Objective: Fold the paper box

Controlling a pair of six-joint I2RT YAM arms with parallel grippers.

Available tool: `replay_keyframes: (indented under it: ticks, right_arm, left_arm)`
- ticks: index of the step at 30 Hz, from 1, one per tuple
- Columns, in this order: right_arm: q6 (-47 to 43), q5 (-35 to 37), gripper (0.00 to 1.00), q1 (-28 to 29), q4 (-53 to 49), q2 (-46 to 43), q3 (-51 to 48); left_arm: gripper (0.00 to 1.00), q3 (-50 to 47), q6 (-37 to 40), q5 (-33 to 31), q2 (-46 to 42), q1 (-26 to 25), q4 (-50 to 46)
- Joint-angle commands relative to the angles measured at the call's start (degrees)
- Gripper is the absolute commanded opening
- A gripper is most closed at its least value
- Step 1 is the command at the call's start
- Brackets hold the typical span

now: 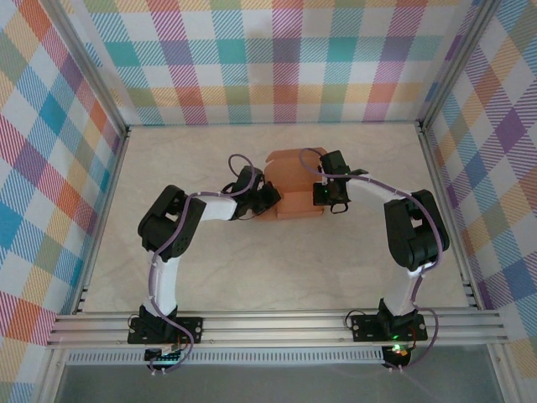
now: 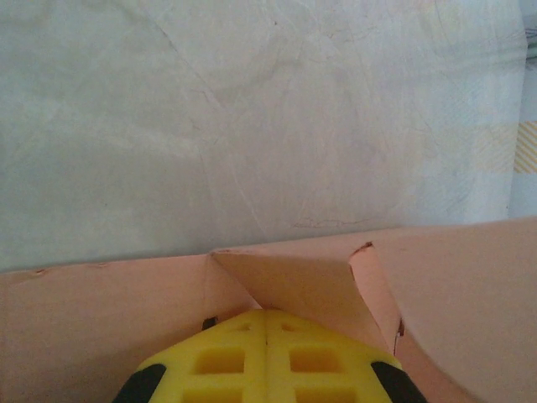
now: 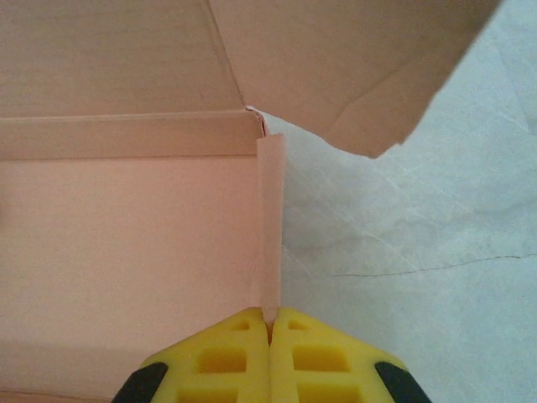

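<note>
The right gripper (image 3: 270, 323) has its yellow fingers (image 3: 222, 357) pressed together on the near end of a thin side wall (image 3: 270, 218) of the paper box (image 3: 126, 243). That wall stands upright along the edge of the flat floor panel. The left gripper (image 2: 266, 317) also has its fingers closed tight, their tips against a folded corner tab (image 2: 294, 281) on the opposite side. Whether any card is nipped between them cannot be told from the left wrist view. Around the fingers the salmon-orange card is plain and unmarked, with soft creases and slightly ragged cut edges. A low back wall is raised beyond the floor panel, and a large lid flap (image 3: 352, 59) leans up and outward above it, not yet brought down. From above, the box sits on the pale table (image 1: 210, 269) near its middle, between the two grippers and touched by both. By my judgement the task is partway through. The tray shape is forming and at least two walls are up. The corner tabs look only loosely tucked, the lid is open, and closing it remains.
</note>
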Motion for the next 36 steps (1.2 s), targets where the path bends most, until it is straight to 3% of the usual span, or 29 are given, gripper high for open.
replay_keyframes:
  ticks: [1, 9, 14, 18, 25, 36]
  right_arm:
    - [0.9, -2.1, 0.00, 0.3, -0.1, 0.5, -0.9]
    - [2.4, 2.0, 0.00, 0.4, -2.6, 0.8, 0.2]
    - [3.0, 2.0, 0.00, 0.4, -2.7, 0.7, 0.3]
    - [3.0, 2.0, 0.00, 0.4, -2.7, 0.5, 0.2]
    - [3.3, 0.7, 0.00, 0.4, -2.2, 0.7, 0.0]
    - [3.3, 0.7, 0.00, 0.3, -2.2, 0.8, -0.2]
  left_arm:
    - [0.00, 1.5, -1.2, 0.7, 1.0, -0.4, 2.3]
    - [0.00, -7.8, 4.5, -5.6, -8.2, 1.0, 3.7]
    - [0.00, -11.6, 9.3, -10.4, -16.0, 1.5, -1.2]
    - [0.00, -14.6, 9.8, -10.3, -18.9, 1.4, -2.4]
    - [0.00, -15.6, 5.6, -6.9, -16.0, -1.3, 1.4]
    - [0.00, -7.3, 2.5, -3.6, -7.4, -4.7, 2.9]
